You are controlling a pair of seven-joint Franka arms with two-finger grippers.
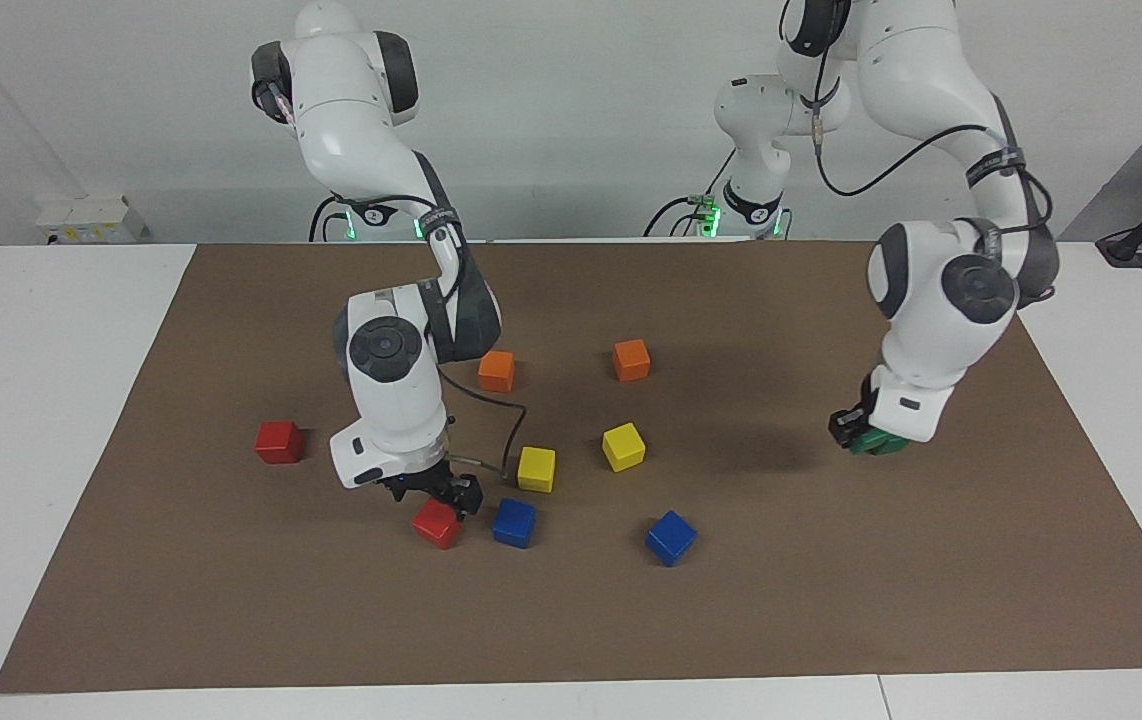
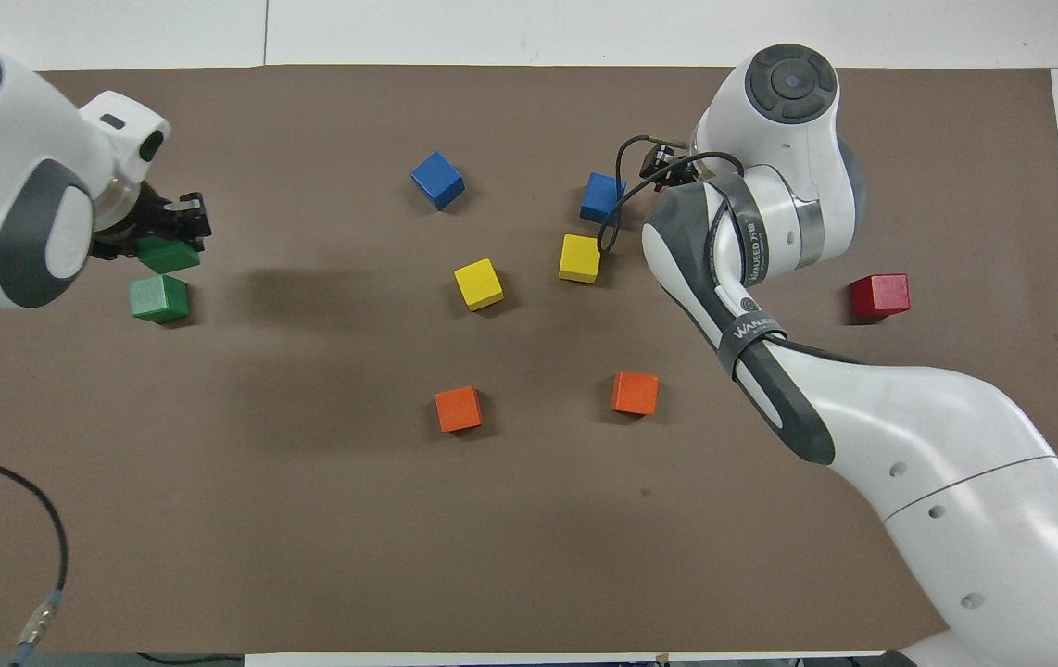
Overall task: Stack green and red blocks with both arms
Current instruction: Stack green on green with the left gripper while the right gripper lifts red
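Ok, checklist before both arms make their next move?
1. Left gripper shut on the held green block: ok.
2. Held green block lined up over the second green block: cannot tell; the facing view hides the lower one.
3. Right gripper open over the red block: ok.
4. Fingers low enough to close on that red block: not yet.
5. Room beside it: the blue block sits close; cannot tell.
6. Second red block free, toward the right arm's end: ok.
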